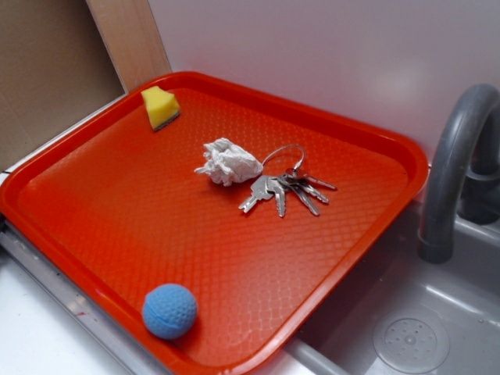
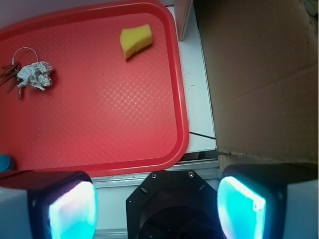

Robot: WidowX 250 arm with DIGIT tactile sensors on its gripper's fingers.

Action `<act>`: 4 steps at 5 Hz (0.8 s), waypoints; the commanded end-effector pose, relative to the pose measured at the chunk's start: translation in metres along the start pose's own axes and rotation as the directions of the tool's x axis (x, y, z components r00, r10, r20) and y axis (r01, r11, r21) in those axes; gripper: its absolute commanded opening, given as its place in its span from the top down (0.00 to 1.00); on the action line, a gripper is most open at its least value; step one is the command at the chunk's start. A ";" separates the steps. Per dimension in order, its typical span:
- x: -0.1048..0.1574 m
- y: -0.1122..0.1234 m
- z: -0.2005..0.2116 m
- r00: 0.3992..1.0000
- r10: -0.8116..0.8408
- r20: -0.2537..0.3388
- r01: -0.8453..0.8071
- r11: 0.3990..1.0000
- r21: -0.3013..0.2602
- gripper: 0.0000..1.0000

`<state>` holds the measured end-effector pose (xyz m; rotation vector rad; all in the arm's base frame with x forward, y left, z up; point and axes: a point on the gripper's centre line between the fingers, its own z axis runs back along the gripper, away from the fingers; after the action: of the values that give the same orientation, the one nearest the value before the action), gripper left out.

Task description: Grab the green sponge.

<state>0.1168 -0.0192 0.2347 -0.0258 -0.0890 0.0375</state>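
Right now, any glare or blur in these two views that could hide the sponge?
Exterior view: soft glare on the red tray, green sponge sharp. Wrist view: sponge clear; the pincer pads glow cyan and look blurred, close to the lens.

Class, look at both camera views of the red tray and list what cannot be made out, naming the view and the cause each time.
- Blue ball: wrist view, cut off by the left edge; only a sliver shows.
- Keys: wrist view, partly hidden behind the paper wad and clipped by the frame.
- Green sponge: its dark layer is barely a thin strip in the exterior view and unseen in the wrist view.
- Gripper: absent from the exterior view; fingers blurred in the wrist view.
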 end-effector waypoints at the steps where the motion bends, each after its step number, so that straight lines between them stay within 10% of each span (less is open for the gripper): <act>1: 0.053 -0.018 -0.030 0.893 0.450 -0.024 -0.450 0.893 -0.012 0.00; 3: 0.121 0.000 -0.080 0.646 0.763 0.023 -0.749 0.640 -0.173 0.00; 4: 0.153 -0.003 -0.107 0.617 0.781 0.097 -0.772 0.625 -0.116 0.00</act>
<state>0.2710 -0.0229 0.1213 -0.0847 -0.1594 0.9435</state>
